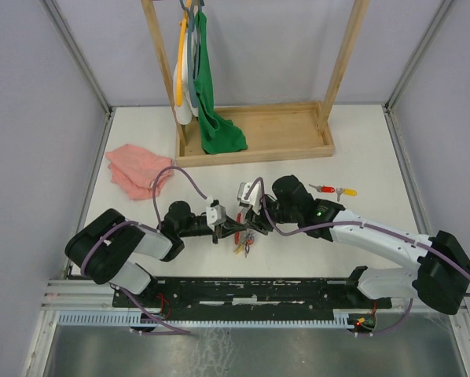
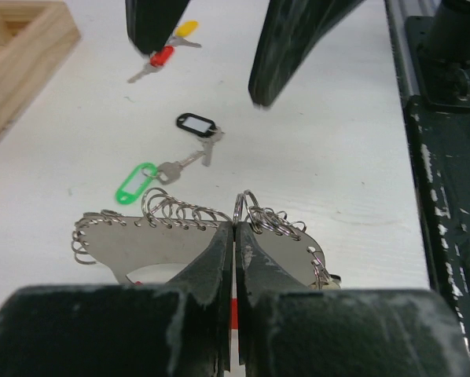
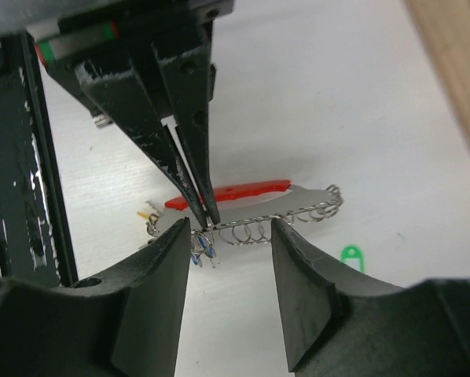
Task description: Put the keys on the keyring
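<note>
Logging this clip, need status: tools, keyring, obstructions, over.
Left tool shut on keyring. Right tool open, close by. Green-tagged key and black-tagged key lie loose. Nothing blocking.

Black left pincer [image 3: 206, 220], tips closed on thin red-and-grey metal keyring [image 3: 235, 192], between parted black right pincer [image 3: 231, 233] fingers.

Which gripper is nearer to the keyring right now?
Left. The left gripper is shut on the edge of the keyring; the right gripper hangs open a short way off, facing it, holding nothing.
</note>
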